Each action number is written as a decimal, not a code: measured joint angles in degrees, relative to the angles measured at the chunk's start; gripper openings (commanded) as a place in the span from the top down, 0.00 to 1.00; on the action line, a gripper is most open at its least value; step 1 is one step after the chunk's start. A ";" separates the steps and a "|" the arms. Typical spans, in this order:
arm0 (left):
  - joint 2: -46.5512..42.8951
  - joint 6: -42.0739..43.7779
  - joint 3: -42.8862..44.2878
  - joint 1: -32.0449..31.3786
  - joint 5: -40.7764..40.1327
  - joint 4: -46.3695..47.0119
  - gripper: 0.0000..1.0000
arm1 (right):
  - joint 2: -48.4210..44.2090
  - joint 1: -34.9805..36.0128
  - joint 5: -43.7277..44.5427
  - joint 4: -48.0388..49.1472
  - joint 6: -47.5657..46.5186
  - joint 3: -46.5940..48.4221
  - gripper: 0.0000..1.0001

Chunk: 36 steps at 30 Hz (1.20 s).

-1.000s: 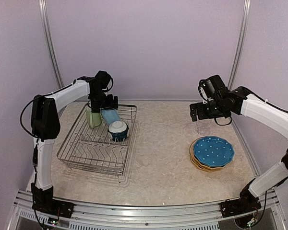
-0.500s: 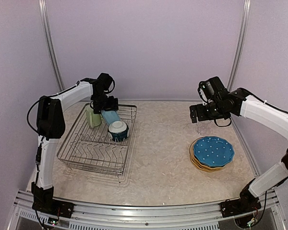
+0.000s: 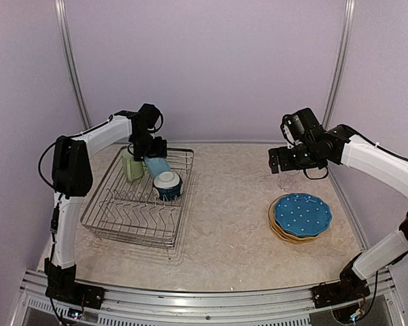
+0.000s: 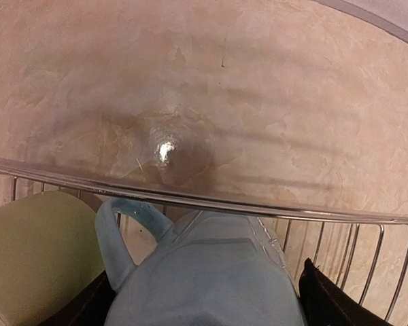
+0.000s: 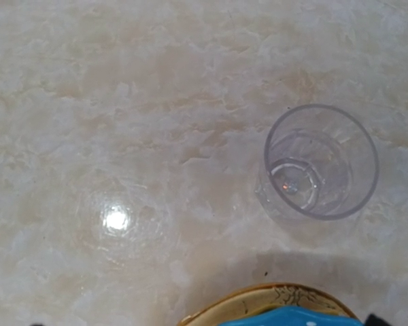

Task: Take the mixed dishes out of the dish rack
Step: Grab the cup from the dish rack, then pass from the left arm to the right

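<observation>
The left gripper (image 3: 153,150) hangs directly above the tilted light blue ceramic mug (image 4: 204,272) at the far end of the silver wire dish rack (image 3: 132,219), its 2 fingers (image 4: 326,302) flanking the mug's body, though I cannot tell whether they clamp it.

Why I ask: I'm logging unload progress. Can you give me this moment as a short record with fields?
rack: dish rack, on the left of the table
in rack: light green mug, light blue mug, dark-teal bowl
unloaded: plate stack with the blue dotted plate on top; clear glass upright beside it
left claw: straddling the light blue mug, grip unclear
right claw: open, empty, above the clear glass
</observation>
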 measured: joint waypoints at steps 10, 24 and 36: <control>-2.80 2.38 -0.09 -1.46 -0.22 -2.05 0.52 | -0.63 0.00 -0.61 0.02 1.38 0.00 0.00; -24.17 4.17 -6.82 -1.42 5.03 -2.32 0.55 | 3.54 5.73 -2.29 0.42 5.77 6.21 0.00; -40.63 1.49 -25.62 1.40 25.64 8.17 0.60 | 11.21 12.13 -19.93 23.65 17.03 6.58 0.00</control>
